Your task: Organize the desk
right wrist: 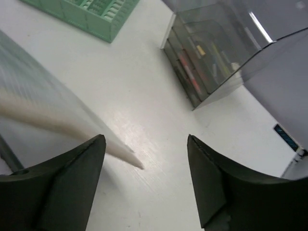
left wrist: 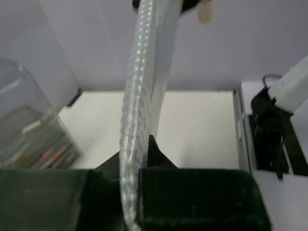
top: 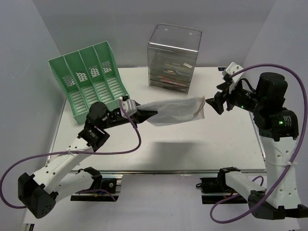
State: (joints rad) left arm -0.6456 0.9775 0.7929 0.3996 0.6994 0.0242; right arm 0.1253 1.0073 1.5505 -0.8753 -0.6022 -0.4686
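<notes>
Table: we see the white table (top: pixel 192 149) running from the drawer box (top: pixel 173 57) at its back edge to the silver rail (top: pixel 183 172) at its near edge, its long axis left to right.
Edges: pale walls (top: pixel 24 48) close in the left, back and right sides.
Open room: we find bare surface in front of the drawer box, down to the rail.
Rack: the green rack (top: pixel 89 79) sits left of the drawer box.
Pouch: a clear pouch (top: pixel 171 110) hangs above the table in front of the drawer box, lengthwise left to right.
Left fingers (left wrist: pixel 192 197): clamped on the pouch's left end.
Right fingers (right wrist: pixel 62 183): apart at the pouch's right end; we cannot tell whether they touch it.
</notes>
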